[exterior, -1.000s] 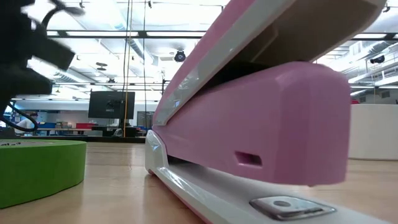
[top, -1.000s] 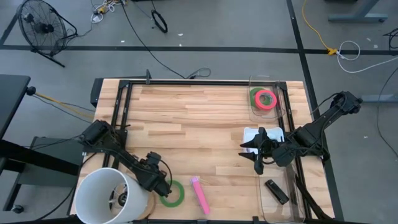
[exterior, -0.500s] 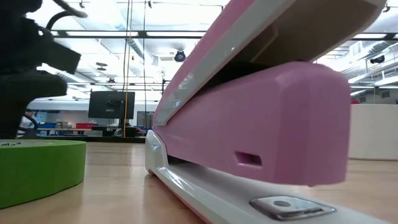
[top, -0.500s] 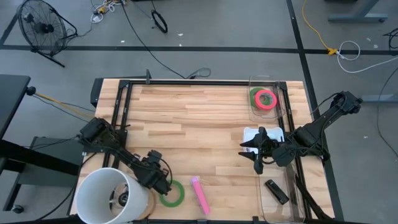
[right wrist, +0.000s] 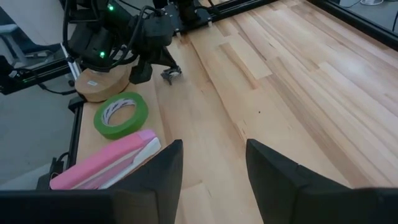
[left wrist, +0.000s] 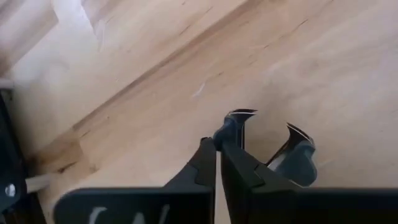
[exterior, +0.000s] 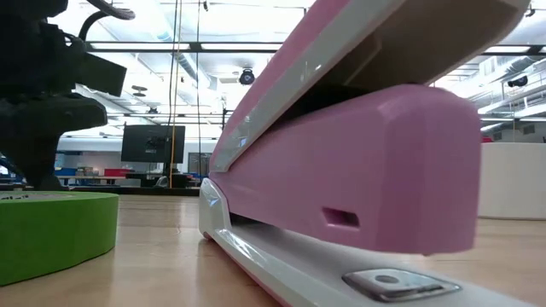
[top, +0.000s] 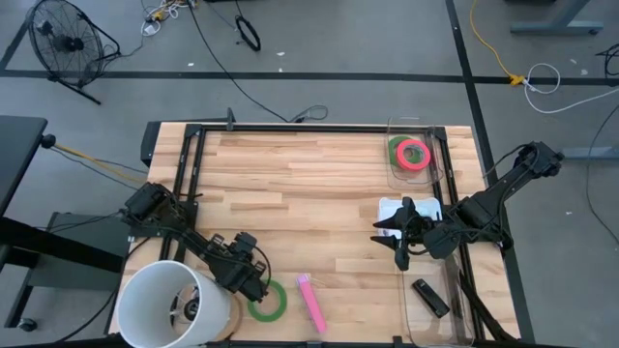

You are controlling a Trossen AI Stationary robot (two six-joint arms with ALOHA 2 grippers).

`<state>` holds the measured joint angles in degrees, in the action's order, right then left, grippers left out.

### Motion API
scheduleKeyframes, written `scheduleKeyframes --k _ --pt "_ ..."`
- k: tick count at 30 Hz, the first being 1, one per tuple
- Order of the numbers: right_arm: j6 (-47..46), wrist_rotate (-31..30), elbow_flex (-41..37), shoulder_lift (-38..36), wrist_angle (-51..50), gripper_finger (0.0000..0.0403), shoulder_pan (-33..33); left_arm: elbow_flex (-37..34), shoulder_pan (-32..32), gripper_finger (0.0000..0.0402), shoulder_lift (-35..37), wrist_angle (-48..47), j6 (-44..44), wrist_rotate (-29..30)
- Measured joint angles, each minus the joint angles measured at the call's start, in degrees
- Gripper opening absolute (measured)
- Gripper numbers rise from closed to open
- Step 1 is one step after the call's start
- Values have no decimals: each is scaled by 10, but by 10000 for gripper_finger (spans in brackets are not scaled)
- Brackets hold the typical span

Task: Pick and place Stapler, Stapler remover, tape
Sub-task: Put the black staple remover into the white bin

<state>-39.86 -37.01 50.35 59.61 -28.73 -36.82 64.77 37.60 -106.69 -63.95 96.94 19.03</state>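
My left gripper (top: 253,282) is at the near left of the table, shut on nothing, over a small dark stapler remover (left wrist: 273,146) with chrome claws. It stands just left of a green tape roll (top: 268,301) that lies flat on the wood. A pink stapler (top: 310,302) lies flat just right of that roll. My right gripper (top: 392,239) is open and empty at the right of the table, pointing toward the left edge. A green roll and a red-pink roll (top: 413,153) lie in a clear box at the far right. My left gripper has nothing between its two shut fingers, beside one claw arm (left wrist: 231,132). The fingers slant down toward the table. The chrome claws (right wrist: 171,73) stick out past the fingertips, close over the wood. Whether they touch the wood, I cannot tell.
A large white cylinder (top: 169,307) stands at the near left corner in front of my left arm. A clear tray at the near right holds a black object (top: 430,297). A white thing (top: 398,208) lies by my right gripper. Bare wood spans the table's middle (top: 309,193).
My left gripper has shifted slightly toward the table's right, by the green roll; more of it shows in the low view. My right arm, the roll and the stapler have kept still.
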Motion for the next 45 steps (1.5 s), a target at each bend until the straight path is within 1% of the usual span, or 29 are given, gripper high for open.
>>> scheduleKeyframes --k 6,17,19,28,32,37,40,45 --pt "1 0 0 0 0 174 0 0 -2 2 6 -15 -15 17" --pt "1 0 0 0 0 174 0 1 -1 1 67 -21 -29 80" --pt "0 0 0 0 0 174 0 1 -1 1 77 -21 -28 78" --pt "0 -1 0 0 0 174 0 3 -2 0 101 -24 -41 125" --pt "-1 -1 0 0 0 174 0 31 -1 0 101 -35 -56 151" --pt "-1 -2 0 0 0 174 0 81 -1 0 102 -41 -107 187" --pt "-1 -2 0 0 0 174 0 109 -2 0 102 -49 -123 191" --pt "-1 -2 0 0 0 174 0 108 -7 9 96 -44 -142 131"
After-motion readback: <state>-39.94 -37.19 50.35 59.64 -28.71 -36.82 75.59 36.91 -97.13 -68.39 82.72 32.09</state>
